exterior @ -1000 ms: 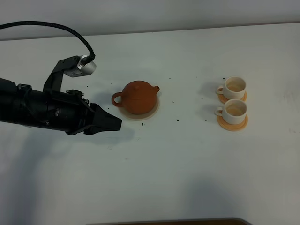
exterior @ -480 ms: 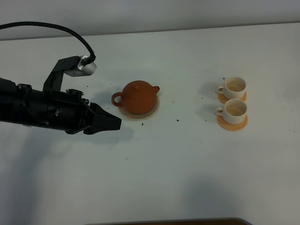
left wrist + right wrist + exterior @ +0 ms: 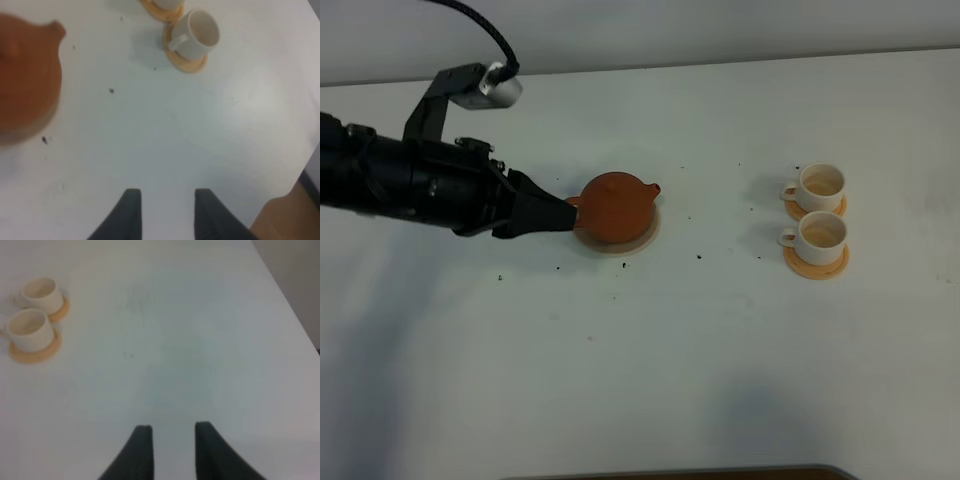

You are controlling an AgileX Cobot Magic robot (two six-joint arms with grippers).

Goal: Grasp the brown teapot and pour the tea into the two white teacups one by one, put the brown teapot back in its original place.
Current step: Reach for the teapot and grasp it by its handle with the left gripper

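Teapot point(image 3: 617, 207) is sitting ungrasped on its disc point(image 3: 648, 237); left pincer point(image 3: 565, 215) is hanging partly open beside it; 2 teacups point(image 3: 823, 232) seemingly awaiting pouring.

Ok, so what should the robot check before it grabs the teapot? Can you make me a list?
1. Left gripper open: ok.
2. Brown teapot inside that gripper: not ok; the left wrist view shows only bare table there.
3. Teapot upright on its beige disc: ok.
4. Both white teacups upright on their orange saucers: ok.
5. Right gripper open, holding nothing, away from the cups: ok.
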